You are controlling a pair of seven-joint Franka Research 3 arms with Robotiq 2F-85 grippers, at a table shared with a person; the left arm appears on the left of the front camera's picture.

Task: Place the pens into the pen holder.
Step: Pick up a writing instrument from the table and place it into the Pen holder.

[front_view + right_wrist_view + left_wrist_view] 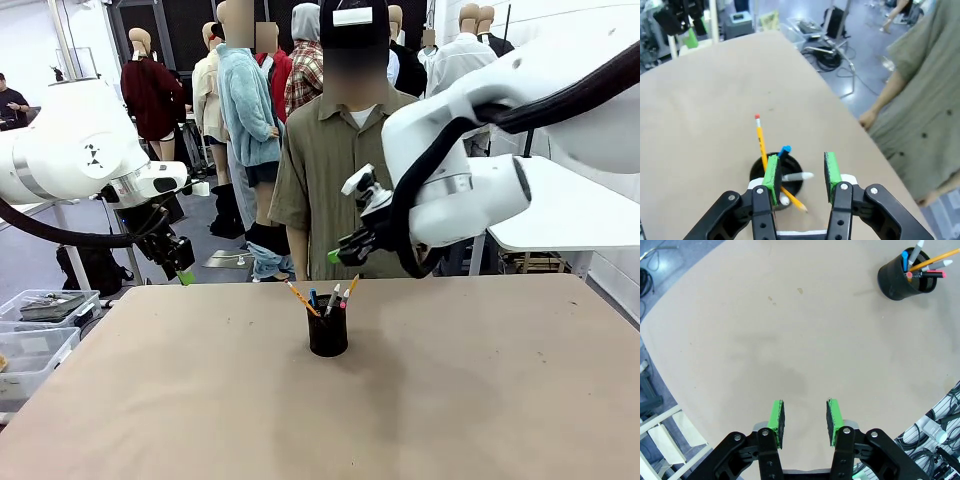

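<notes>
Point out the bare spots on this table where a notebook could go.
Bare table lies on every side of the pen holder: wide patches toward both side edges and the near edge. The one occupied spot is mid-table, where the pens stand in the holder.

both arms raised, left gripper [805, 422] and right gripper [800, 176] fingers apart.

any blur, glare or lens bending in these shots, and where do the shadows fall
Front view: even, soft light; the black mesh pen holder casts only a faint shadow on the tan table. Left wrist view: wide-angle bending curves the table edge; the open left gripper is sharp. Right wrist view: slightly soft overall, the yellow pencil still readable between the open right gripper.
</notes>
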